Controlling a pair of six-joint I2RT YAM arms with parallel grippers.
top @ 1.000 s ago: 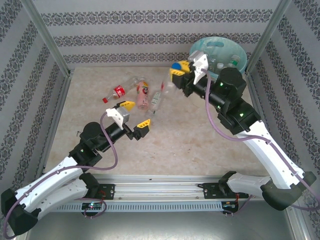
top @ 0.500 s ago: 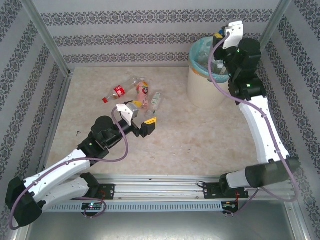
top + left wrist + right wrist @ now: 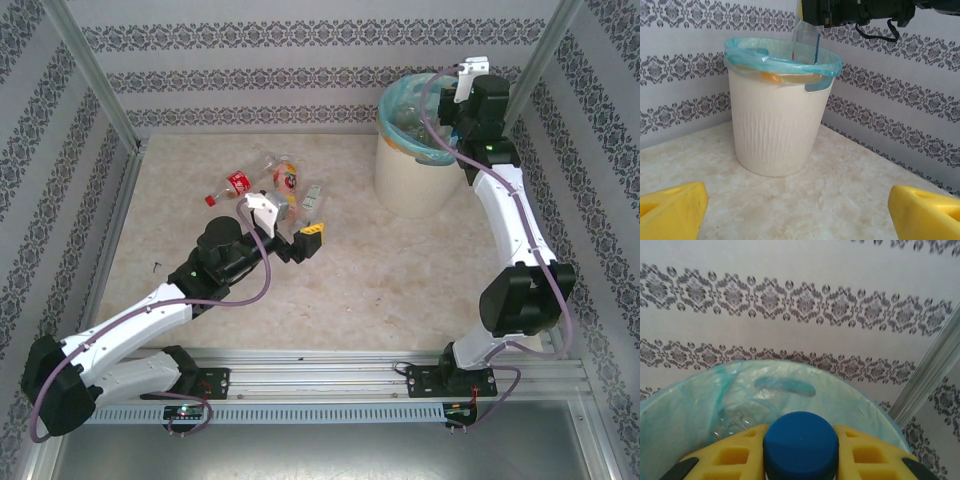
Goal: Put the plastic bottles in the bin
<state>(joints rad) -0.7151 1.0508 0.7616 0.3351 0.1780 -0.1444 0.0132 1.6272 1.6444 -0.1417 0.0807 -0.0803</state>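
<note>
A blue-capped bottle point(image 3: 800, 442) was held in the right jaws, the bin point(image 3: 772, 130) below them; the left jaws were spread wide.

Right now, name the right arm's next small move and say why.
Probably open the right tool to drop the blue-capped bottle. The yellow fingers grip it directly above the bin, and the turquoise-lined mouth lies below it, so a release should land it inside.
</note>
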